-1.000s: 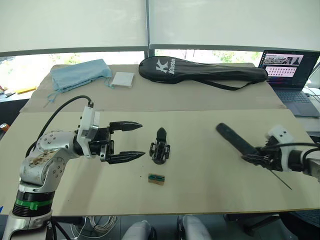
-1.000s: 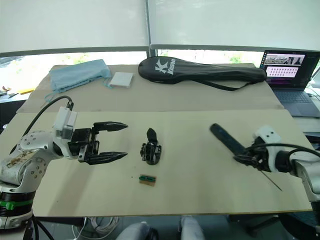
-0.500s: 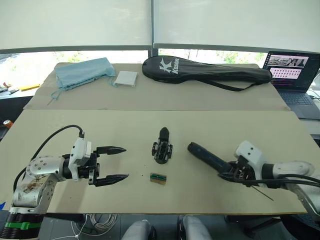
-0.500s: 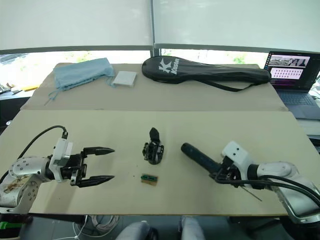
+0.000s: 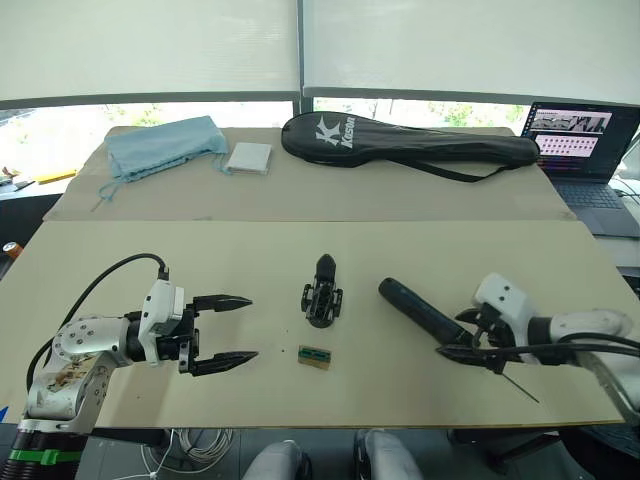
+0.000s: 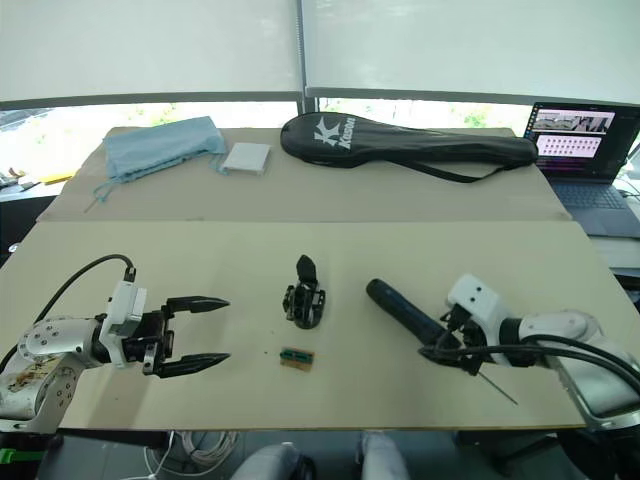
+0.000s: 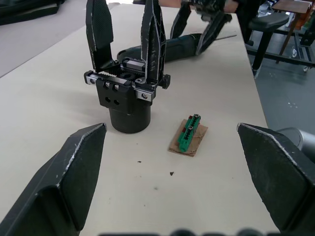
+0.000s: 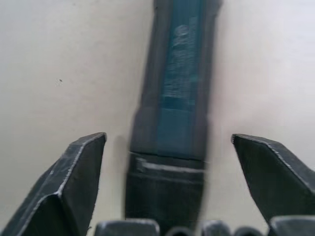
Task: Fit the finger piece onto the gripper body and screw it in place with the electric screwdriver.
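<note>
Right end effector (image 5: 478,336) now open over electric screwdriver (image 5: 420,310), lettering unreadable

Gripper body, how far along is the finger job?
Not done yet, though two fingers stand upright on the gripper body. In hand: nothing; the electric screwdriver lies on the table inside the open right gripper, left gripper open too. Left: screws' tightness cannot be judged.

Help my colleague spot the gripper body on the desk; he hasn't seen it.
On the near tan table, look midway between the two robot arms. The gripper body is the upright black block with pointed fingers, just beyond the flat green block.
</note>
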You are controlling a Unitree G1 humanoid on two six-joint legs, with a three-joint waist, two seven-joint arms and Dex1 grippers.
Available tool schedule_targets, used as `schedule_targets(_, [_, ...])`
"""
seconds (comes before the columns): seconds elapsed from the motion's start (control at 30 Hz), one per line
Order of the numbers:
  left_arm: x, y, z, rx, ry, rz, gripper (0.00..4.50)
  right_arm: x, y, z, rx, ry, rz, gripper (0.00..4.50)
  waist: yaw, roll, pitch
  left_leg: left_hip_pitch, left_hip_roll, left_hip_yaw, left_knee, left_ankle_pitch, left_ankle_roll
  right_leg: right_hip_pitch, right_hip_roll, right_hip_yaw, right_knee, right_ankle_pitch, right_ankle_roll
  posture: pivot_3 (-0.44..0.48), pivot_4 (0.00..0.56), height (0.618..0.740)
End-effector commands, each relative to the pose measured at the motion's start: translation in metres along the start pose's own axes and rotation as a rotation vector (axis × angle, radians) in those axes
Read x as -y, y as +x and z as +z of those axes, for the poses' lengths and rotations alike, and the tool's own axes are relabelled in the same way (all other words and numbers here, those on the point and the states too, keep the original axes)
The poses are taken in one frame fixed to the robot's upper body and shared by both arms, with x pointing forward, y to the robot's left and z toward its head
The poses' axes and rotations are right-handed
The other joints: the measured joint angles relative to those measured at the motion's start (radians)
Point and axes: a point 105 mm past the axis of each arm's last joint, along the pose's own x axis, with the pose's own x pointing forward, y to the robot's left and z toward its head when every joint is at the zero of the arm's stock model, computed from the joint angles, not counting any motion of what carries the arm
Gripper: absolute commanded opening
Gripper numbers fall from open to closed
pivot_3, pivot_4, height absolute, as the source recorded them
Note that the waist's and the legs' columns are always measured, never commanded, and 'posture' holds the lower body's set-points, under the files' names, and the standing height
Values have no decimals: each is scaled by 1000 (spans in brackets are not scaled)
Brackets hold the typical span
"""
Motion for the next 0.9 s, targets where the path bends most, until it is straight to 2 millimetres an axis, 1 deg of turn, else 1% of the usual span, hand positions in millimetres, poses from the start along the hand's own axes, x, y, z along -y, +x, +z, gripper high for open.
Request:
schedule_targets(0.03, [3,4,6,15,31,-21,4500,0,-15,7,-110,-49,-18,4484,0,0,0,0,0,0,0,0,0,0,0,0,0,0,0,0,150,740])
schedule_targets(0.13, [4,9,6,27,31,-38,4500,-5,-33,6,-320,-96,4,4484,0,1,1,-1,0,0,0,-1,1,-1,-1,0,0,0,0,0,150,740])
schedule_targets(0.17, [5,11,6,30,31,-41,4500,-7,-35,9,-338,-84,25,4484,0,1,1,-1,0,0,0,-1,2,-1,-1,0,0,0,0,0,150,740])
schedule_targets(0.23, [5,14,5,32,31,-48,4500,-8,-37,9,-396,-15,27,4484,0,0,0,-1,1,0,0,-1,2,-1,-1,-1,-1,0,0,0,150,740])
schedule_targets(0.3, [5,17,6,38,31,-52,4500,-7,-35,7,-455,-18,16,4484,0,-1,0,-1,1,0,0,-1,2,-1,-1,0,-1,0,0,0,150,740])
schedule_targets(0.47, [9,23,4,54,23,-59,4500,-10,-15,28,-448,6,31,4484,-5,-1,0,-2,0,1,0,-2,2,-2,-1,1,-1,0,0,0,150,740])
schedule_targets(0.57, [12,26,2,59,16,-60,4500,-5,-6,29,-481,-10,4,4484,-3,-1,0,-2,0,0,0,-2,2,-3,-1,0,-1,0,0,0,150,740])
schedule_targets(0.63, [14,27,1,59,14,-63,4500,-1,-2,26,-521,-75,-15,4484,2,-1,0,-3,0,0,0,-2,2,-3,-1,-1,-1,0,0,0,150,740])
schedule_targets(0.7, [16,28,0,52,6,-76,4500,1,6,28,-523,-73,-4,4484,0,-1,0,-3,-1,0,1,-2,2,-2,-2,-1,-1,0,0,0,150,740])
schedule_targets(0.77, [15,28,1,50,6,-79,4500,2,11,29,-526,-53,10,4484,-2,-1,0,-3,-1,0,2,-2,2,-2,-2,-1,-1,0,0,0,150,740])
schedule_targets(0.87, [14,29,2,54,12,-74,4500,9,18,27,-534,-32,-1,4484,-3,-1,0,-3,-1,0,2,-1,2,-2,-1,-1,-1,0,0,0,150,740])
schedule_targets(0.9, [14,29,2,54,12,-74,4500,8,20,26,-535,-17,7,4484,-3,-1,0,-3,-1,0,2,-1,2,-3,-1,-1,-1,0,0,0,150,740])
